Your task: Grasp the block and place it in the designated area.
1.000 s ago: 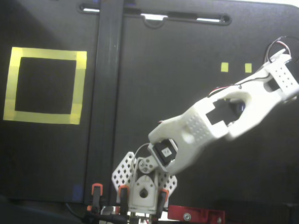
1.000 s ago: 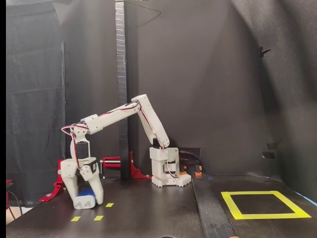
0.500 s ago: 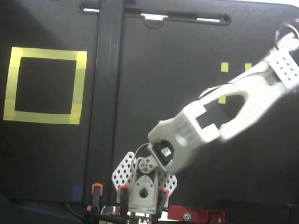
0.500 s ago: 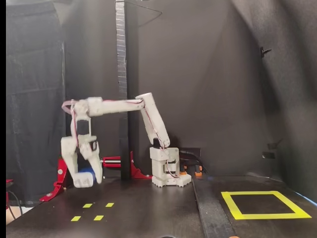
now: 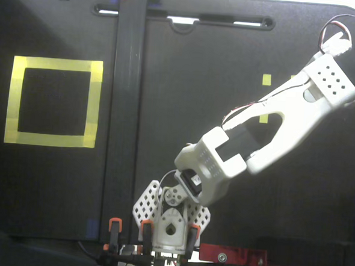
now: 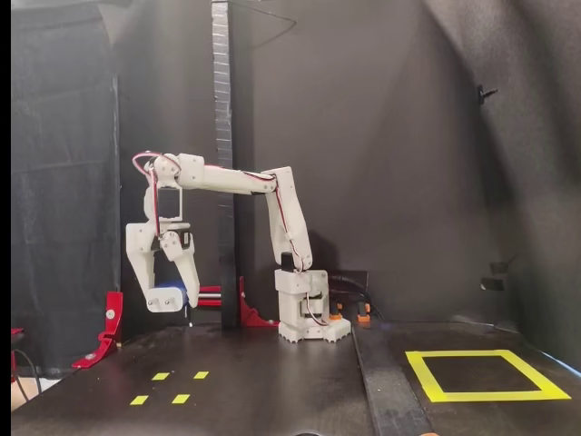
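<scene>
In the fixed view from the front, the white arm reaches out to the left of its base and its gripper (image 6: 170, 298) hangs pointing down, well above the black table (image 6: 272, 391). The two white fingers are pinched on the dark blue block (image 6: 172, 294), which sits between their tips, clear of the table surface. Below and slightly to the right of it, four small yellow tape squares (image 6: 170, 387) lie on the table. The designated area (image 6: 487, 374), a square of wide yellow tape with a black interior, lies far off at the right of this view, with nothing in it. In the fixed view from above, the arm stretches toward the upper right corner and hides the gripper and block beneath it; the designated area (image 5: 53, 102) is at the far left, beyond a dark vertical post (image 5: 125, 105)
</scene>
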